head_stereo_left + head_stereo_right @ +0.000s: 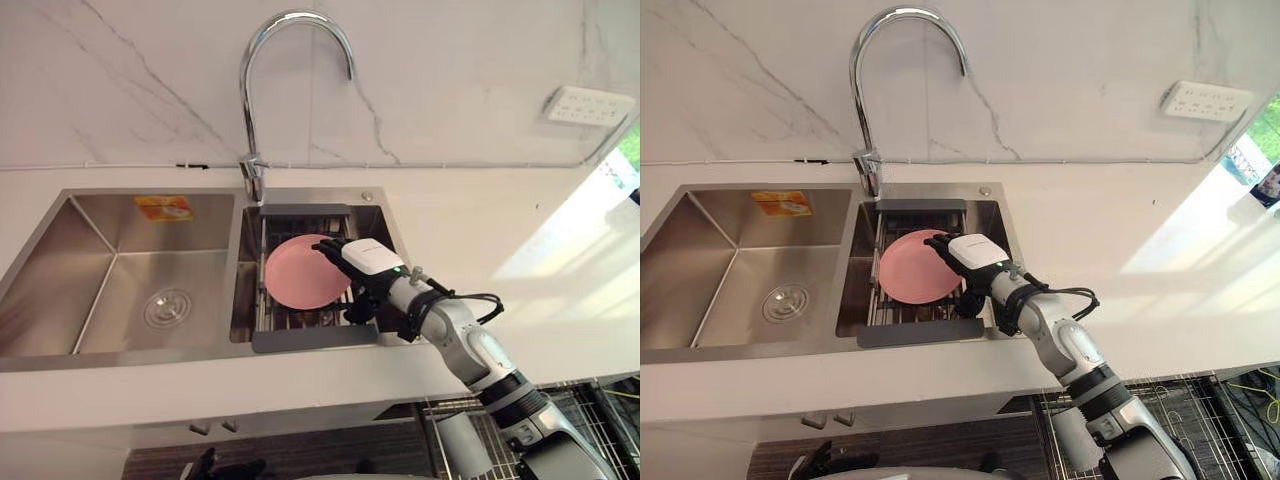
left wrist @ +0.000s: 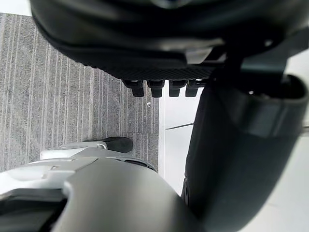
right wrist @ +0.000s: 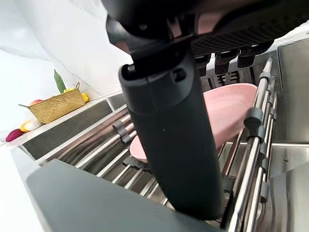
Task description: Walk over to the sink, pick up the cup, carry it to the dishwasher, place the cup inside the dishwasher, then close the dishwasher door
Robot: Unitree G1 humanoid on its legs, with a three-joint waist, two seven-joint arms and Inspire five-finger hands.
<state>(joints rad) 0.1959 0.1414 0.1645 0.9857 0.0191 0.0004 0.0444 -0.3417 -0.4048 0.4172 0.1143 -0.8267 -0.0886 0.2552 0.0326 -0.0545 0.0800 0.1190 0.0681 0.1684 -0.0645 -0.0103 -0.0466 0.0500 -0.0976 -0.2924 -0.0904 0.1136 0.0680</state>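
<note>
A round pink plate (image 1: 295,275) leans tilted on a metal drying rack (image 1: 300,340) in the right basin of a steel double sink (image 1: 60,345). My right hand (image 1: 368,262) reaches in from the right over the plate's right rim. In the right wrist view its straight thumb (image 3: 169,135) stands in front of the plate (image 3: 231,104) and its fingers (image 3: 224,55) lie past the rim, with no firm grip visible. My left hand (image 2: 164,48) hangs relaxed over grey floor, holding nothing.
A tall curved chrome faucet (image 1: 250,120) rises behind the divider between the basins. The left basin (image 1: 130,280) holds only a drain. White counter surrounds the sink, and a wire dishwasher rack (image 1: 590,400) shows at lower right. A woven fruit basket (image 3: 53,108) sits on the counter.
</note>
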